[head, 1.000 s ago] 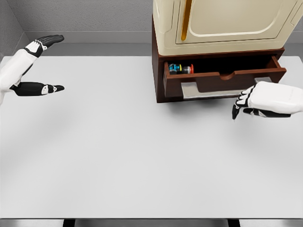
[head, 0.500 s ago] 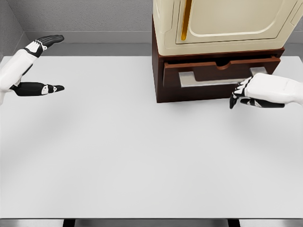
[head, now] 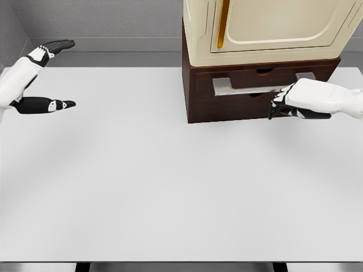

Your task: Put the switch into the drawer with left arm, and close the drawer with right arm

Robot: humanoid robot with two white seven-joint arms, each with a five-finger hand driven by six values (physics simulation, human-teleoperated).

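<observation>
The brown drawer in the base of the cabinet sits pushed flush into its frame, and the switch is hidden from view. My right hand presses against the drawer front at its right part, fingers curled and holding nothing. My left hand hovers at the far left of the table, fingers spread wide apart and empty.
A cream cabinet with a yellow handle stands on the brown base at the back right of the white table. A grey wall runs behind the table.
The drawer has slid from wide open to fully shut, pushed by my right hand moving toward the cabinet. The switch inside went out of sight. My left hand stayed put.
</observation>
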